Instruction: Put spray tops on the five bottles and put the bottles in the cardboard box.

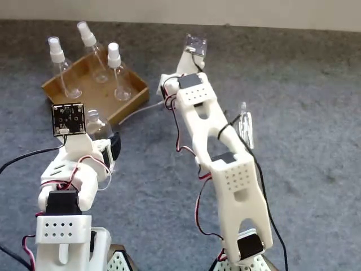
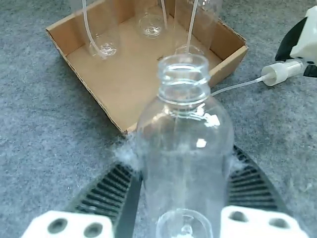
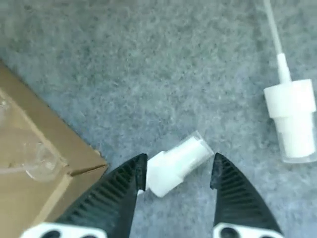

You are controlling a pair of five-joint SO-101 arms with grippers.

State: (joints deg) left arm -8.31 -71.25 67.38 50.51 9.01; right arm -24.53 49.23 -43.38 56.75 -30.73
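My left gripper is shut on an upright clear bottle with a bare, uncapped neck, just in front of the cardboard box. Three bottles with spray tops stand inside the box. My right gripper is open by the box's right corner. Its fingers straddle a white spray top lying on the carpet. A second spray top with a long tube lies close beside it.
Another clear bottle sits on the grey carpet to the right of the right arm. Red and black cables hang along both arms. Open carpet stretches to the right and far side.
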